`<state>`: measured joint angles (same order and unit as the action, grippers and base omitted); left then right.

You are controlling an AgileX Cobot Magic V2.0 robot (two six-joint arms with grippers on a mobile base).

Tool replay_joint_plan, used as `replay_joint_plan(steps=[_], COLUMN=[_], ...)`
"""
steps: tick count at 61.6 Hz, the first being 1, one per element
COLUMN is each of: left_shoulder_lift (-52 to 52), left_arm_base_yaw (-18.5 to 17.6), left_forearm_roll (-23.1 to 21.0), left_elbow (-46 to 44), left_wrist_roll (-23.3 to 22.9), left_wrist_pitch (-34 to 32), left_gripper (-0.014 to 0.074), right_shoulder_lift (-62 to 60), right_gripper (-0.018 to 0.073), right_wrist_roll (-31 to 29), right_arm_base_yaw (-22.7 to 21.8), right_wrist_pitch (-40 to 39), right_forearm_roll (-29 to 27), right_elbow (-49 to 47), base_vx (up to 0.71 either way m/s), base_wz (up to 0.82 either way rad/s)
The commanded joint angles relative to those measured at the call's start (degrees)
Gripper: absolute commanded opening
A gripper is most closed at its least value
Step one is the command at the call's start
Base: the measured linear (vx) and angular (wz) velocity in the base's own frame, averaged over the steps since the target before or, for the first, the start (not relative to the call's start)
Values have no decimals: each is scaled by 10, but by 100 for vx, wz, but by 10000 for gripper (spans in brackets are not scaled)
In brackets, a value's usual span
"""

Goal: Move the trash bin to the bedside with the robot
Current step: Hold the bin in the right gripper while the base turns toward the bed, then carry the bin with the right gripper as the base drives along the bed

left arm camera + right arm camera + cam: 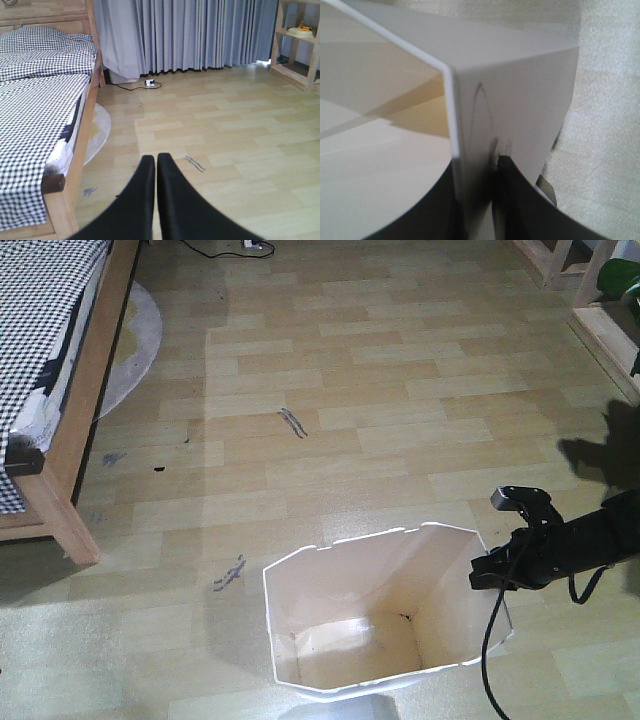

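One trash bin | specks inside, perhaps dirt | right gripper clamps wall

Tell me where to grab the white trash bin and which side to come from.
Grip the trash bin by its thin wall at the rim, on the right arm's side, coming over the rim from there with one finger inside, one outside. The body looks too wide for the jaws; the open top leaves a flat panel edge free. The right gripper straddles it this way.
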<state>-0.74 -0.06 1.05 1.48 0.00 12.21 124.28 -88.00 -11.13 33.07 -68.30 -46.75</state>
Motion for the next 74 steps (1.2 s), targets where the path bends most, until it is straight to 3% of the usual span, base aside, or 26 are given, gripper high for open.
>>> replay_joint_plan(steps=[1, 74], left_shoulder_lift=[-8, -8], left_arm_base_yaw=[-1, -1], left_forearm_roll=[-2, -2], left_elbow=[11, 11], left_wrist_roll=[0, 0], left_wrist_pitch=[-39, -39], left_gripper=[-6, -6], right_shoulder_lift=[-40, -40], right_gripper=[-6, -6], right_wrist_roll=[1, 1], right_arm_base_yaw=[-2, -2], right_wrist_pitch=[102, 102], right_forearm_roll=[-38, -38], right_elbow=[-7, -7], base_vx=[25, 27], base_wz=[-5, 8])
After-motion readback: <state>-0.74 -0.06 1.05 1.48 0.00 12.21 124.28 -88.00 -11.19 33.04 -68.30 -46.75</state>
